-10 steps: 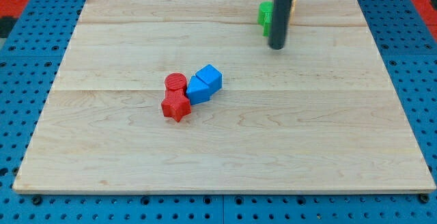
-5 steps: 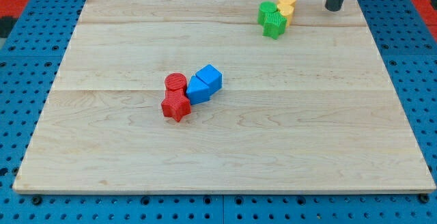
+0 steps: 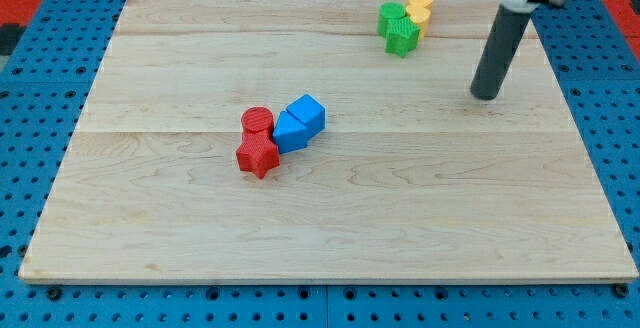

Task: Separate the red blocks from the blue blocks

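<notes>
While the dark straight rod descended from the upper right of the frame, my tip (image 3: pixel 486 96) rested on the light wooden table (image 3: pixel 330 228) in its upper right region, well apart from every block. The arm carried no end effector with jaws, only this rod, so nothing was held and no opening width could be told.

Near the centre of the frame, slightly to the left, the four task blocks lay clustered. The red cylinder-shaped block (image 3: pixel 257 121) sat at the upper left of the cluster, with the red star-shaped block (image 3: pixel 257 156) touching it just below. The lower blue triangular block (image 3: pixel 290 131) touched both red blocks on their right side, and the blue cube-like block (image 3: pixel 308 114) adjoined it toward the upper right. Red and blue blocks were thus in contact, not separated.

At the upper edge of the table, to the left of my tip and above it in the frame, lay a second cluster: a green star-shaped block (image 3: pixel 402 36) in front, a second green block (image 3: pixel 388 16) of unclear shape just behind it on the left, and two yellow blocks on the right. Around the table, a blue perforated base (image 3: pixel 30 168) was visible.
</notes>
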Motion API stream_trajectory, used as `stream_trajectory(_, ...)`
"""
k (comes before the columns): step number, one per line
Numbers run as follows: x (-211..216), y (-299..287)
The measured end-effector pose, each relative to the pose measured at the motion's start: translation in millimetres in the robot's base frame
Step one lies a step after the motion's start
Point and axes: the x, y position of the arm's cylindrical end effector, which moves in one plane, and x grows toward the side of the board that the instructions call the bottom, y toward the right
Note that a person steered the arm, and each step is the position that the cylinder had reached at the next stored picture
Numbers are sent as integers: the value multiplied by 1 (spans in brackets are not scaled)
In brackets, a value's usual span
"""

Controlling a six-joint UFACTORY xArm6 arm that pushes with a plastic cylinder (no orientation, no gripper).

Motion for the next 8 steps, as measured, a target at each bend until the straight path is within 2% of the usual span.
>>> stream_trajectory(1,87,-40)
stream_trajectory(2,109,-166)
stream_trajectory(3,99,-239)
stream_trajectory(4,54,-265)
stream_trajectory(5,48,-240)
stream_trajectory(6,11,-268)
stream_trajectory(7,-27,-258)
stream_trajectory(8,-41,-194)
